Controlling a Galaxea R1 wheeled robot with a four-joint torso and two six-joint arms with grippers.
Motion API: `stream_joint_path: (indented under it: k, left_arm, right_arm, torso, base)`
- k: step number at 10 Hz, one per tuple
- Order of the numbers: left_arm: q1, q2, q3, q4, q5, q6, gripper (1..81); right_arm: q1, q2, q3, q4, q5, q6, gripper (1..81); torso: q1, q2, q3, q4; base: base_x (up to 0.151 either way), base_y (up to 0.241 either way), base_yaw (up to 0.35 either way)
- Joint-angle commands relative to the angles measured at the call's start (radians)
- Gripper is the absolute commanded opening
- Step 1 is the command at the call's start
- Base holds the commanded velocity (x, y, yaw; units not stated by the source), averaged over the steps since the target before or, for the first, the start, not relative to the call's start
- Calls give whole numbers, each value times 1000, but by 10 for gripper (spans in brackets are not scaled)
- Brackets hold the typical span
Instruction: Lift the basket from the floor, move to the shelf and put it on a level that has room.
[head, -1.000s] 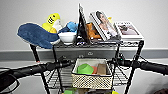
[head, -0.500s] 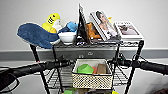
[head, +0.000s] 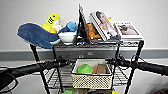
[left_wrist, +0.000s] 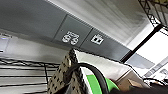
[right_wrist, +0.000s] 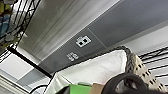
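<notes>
My basket (head: 91, 75) sits unchanged on the shelf's (head: 117, 77) second level; placement appears complete. Both my end effectors flank it; both grippers opening.

no readable text, labels or signs anywhere

An office-like room: grey wall trunking (head: 87, 53) with sockets (left_wrist: 97, 39) behind a cluttered wire rack (head: 85, 45).

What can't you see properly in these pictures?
- Head view: whether the basket rests on the wire level; its own front hides that.
- Head view: the orange thing in the basket, behind the green bowl.
- Both wrist views: each claw's fingers, too blurred.
</notes>
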Motion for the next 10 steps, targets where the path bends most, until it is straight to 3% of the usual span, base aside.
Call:
stream_joint_path:
  k: [1, 5, 10]
  left_arm:
    - [-179, -33, 32, 3, -11, 2, 811]
    - [-179, -73, 61, -12, -5, -1, 811]
    - [-130, -255, 268, -5, -19, 0, 811]
  right_arm:
    - [169, -10, 14, -5, 0, 1, 811]
    - [167, -42, 61, 7, -1, 2, 811]
    - [66, -283, 349, 1, 100, 1, 811]
  torso:
    - [0, 0, 0, 0]
    - [0, 0, 0, 0]
    - [0, 0, 0, 0]
  base:
    - [0, 0, 0]
    - [0, 0, 0]
    - [0, 0, 0]
